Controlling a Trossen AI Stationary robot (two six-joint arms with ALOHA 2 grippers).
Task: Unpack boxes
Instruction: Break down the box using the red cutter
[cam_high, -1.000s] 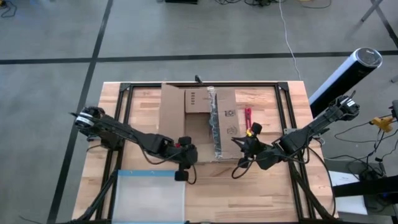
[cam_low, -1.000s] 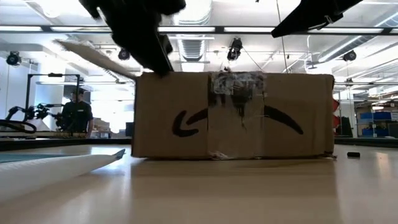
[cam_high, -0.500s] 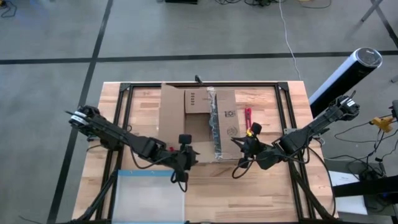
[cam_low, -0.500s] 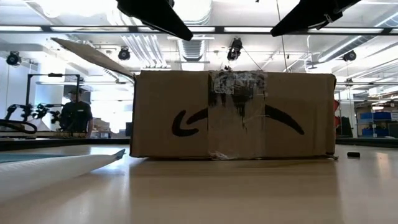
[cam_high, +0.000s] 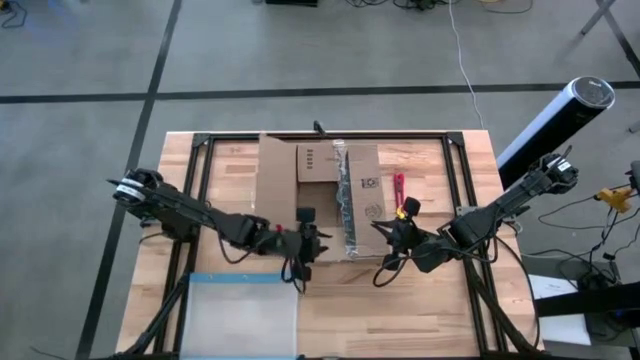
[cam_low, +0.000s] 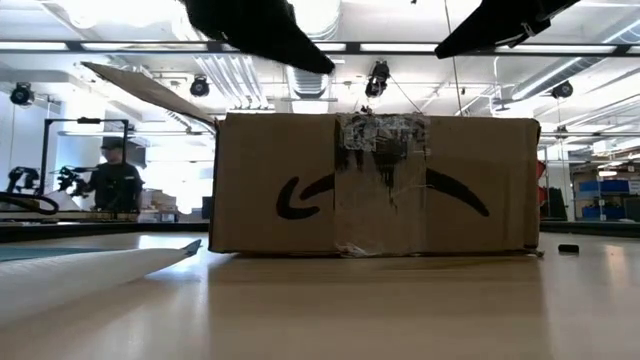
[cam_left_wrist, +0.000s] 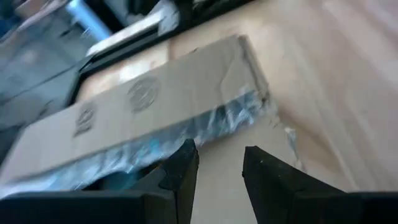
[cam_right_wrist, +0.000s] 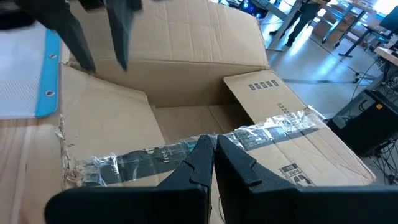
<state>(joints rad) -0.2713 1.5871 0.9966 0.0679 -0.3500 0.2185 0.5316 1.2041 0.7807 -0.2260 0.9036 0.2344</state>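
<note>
The brown cardboard box (cam_high: 320, 200) stands mid-table on its base. Its left flap (cam_high: 275, 180) is folded out, and its right flap (cam_right_wrist: 273, 143), with a shiny tape strip, lies over the top. The inside (cam_high: 318, 205) shows plain brown cardboard. My left gripper (cam_high: 320, 240) hovers open above the box's near edge (cam_left_wrist: 221, 168), clear of the box top in the low view (cam_low: 325, 68). My right gripper (cam_high: 381, 227) is shut and hangs above the box's near right corner (cam_right_wrist: 214, 152), pointing at the taped flap. I see no contact.
A clear plastic pouch with a blue edge (cam_high: 240, 315) lies at the near left. A small red tool (cam_high: 400, 188) lies right of the box. A black frame (cam_high: 200, 150) runs round the tabletop. A person (cam_low: 118, 180) stands in the room beyond.
My left gripper has risen from the box's near left corner and gone toward the table's right, turning about its wrist, and now hangs over the box's near edge. The box and my right gripper have kept still.
</note>
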